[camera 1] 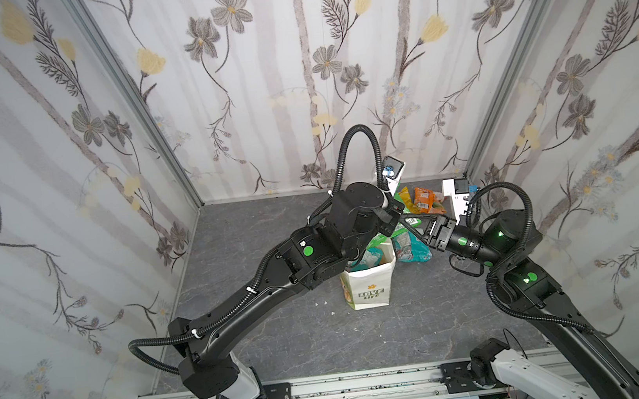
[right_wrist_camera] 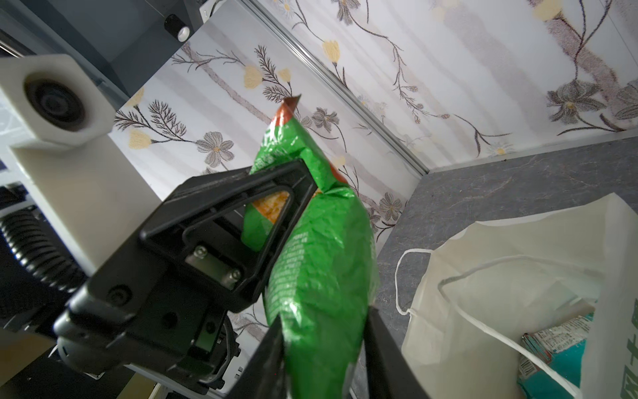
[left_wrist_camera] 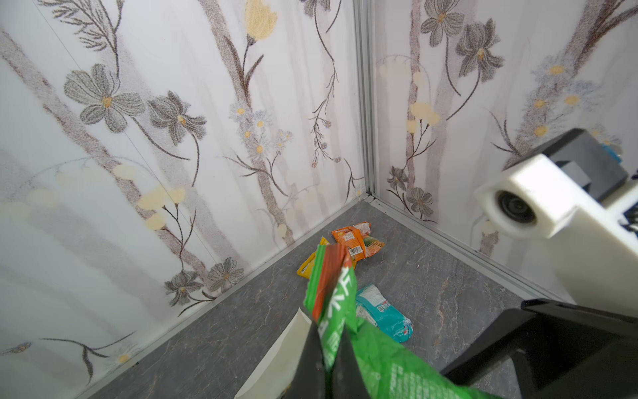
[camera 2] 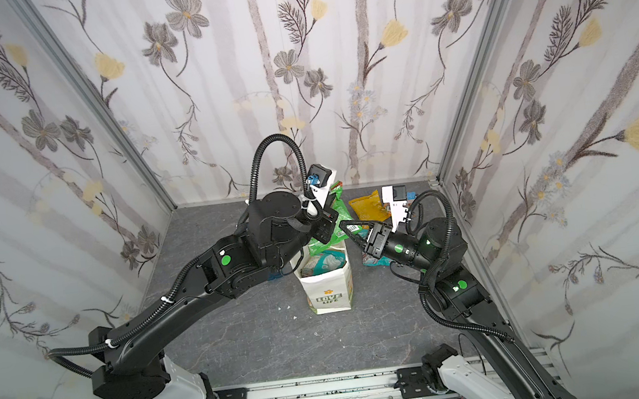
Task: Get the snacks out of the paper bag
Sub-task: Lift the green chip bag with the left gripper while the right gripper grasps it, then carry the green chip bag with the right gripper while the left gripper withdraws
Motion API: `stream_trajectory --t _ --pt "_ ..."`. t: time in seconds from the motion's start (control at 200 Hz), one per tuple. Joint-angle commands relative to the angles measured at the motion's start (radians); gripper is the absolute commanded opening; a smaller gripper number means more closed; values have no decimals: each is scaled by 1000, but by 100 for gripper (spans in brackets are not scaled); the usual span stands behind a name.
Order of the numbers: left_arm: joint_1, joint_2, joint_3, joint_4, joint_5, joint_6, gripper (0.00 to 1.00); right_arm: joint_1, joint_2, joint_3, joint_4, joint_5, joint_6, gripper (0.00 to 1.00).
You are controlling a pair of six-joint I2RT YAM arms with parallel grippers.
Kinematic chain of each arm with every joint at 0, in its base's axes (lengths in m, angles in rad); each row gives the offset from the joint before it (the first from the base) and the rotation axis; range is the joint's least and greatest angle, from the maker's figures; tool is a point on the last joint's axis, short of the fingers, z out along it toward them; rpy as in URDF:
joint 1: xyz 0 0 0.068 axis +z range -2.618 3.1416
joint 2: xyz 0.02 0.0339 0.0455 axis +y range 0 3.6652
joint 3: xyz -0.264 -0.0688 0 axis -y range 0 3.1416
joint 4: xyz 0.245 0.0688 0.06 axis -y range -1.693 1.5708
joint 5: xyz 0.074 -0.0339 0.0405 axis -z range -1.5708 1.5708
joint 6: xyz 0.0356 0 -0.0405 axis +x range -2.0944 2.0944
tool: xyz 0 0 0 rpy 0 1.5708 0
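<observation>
1. Two hands held one green crinkly foil packet (right_wrist_camera: pixel 321 259) in the air just beside the mouth of the white paper carrier bag (camera 1: pixel 364 285).
2. Left hand (left_wrist_camera: pixel 329 345) was clamped tight near its top end.
3. Right hand (right_wrist_camera: pixel 324 314) gripped its lower half, fingers narrowly parted.
4. Bag stood upright on the grey bench (camera 1: pixel 284 335), one teal foil packet (right_wrist_camera: pixel 559 362) inside.
5. Yellow foil packet (camera 2: pixel 368 207), orange foil packet (camera 1: pixel 426 200) and second teal packet (left_wrist_camera: pixel 383 314) lay behind the bag.

Pkt (right_wrist_camera: pixel 321 259) above bag (camera 1: pixel 369 289) mouth, 2nd pkt (camera 2: pixel 325 263) in bag, 3rd pkt (camera 1: pixel 411 250) right of it, two pkts (camera 1: pixel 426 200) behind.
</observation>
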Motion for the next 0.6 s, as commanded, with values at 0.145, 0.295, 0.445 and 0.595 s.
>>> stream_trajectory --t 0.145,0.295,0.445,0.595 --pt "-2 -5 20 39 -30 -29 6 0 8 2 38 17 12 7" --pt "-2 -30 9 38 -20 -48 27 -4 11 21 9 25 -11 0" --pt "-3 -87 -36 55 13 -74 42 -39 24 52 -17 20 -37 0" --pt "-2 -165 -102 61 55 -93 52 -120 58 84 -19 -30 -52 0"
